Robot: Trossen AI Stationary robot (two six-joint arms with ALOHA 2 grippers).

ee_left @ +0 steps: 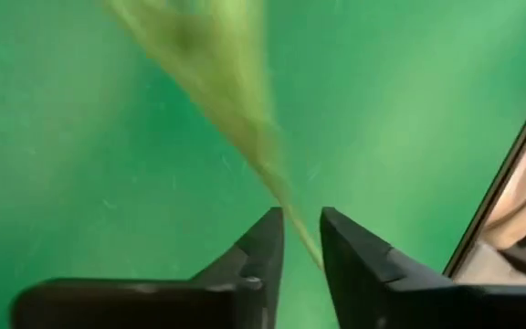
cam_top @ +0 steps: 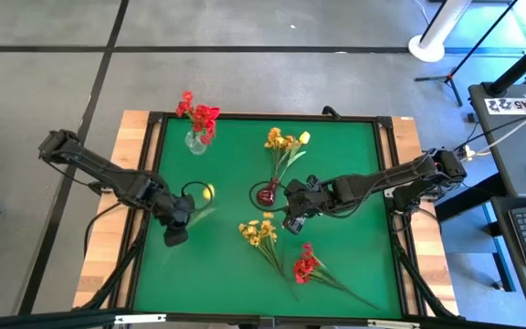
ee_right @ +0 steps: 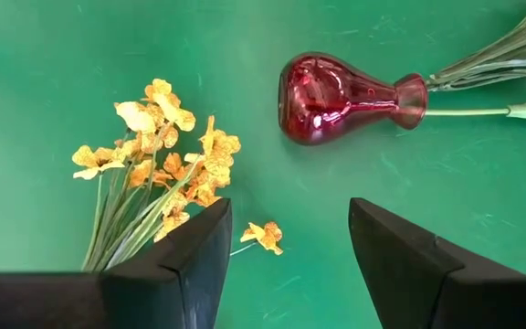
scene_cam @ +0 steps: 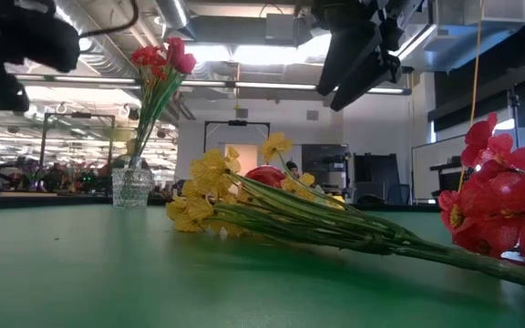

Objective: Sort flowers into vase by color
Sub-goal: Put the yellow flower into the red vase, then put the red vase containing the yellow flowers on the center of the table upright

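A clear vase [cam_top: 195,142] at the far left holds red flowers [cam_top: 199,114]. A red vase [cam_top: 266,194] near the middle holds yellow flowers [cam_top: 286,142]. A yellow spray [cam_top: 261,233] and a red spray [cam_top: 305,265] lie flat on the green mat. My left gripper [cam_top: 177,227] points down at the left, slightly open. A yellow bud [cam_top: 208,192] shows beside it, and its blurred stem [ee_left: 245,119] runs between the fingertips. My right gripper [ee_right: 290,239] hangs partly open above the mat between the red vase [ee_right: 336,96] and the lying yellow spray [ee_right: 153,155], holding nothing. My left gripper has the thin lower end of the yellow flower's stem [ee_left: 305,243] between its two fingertips, which come from above and slant down. The gap is wider than the stem. I cannot tell whether either finger touches it.
A dark raised frame [cam_top: 272,117] borders the green mat, with wooden table edges outside it. A small loose yellow blossom [ee_right: 265,235] lies below my right gripper. Bare mat lies at the near left [cam_top: 190,283].
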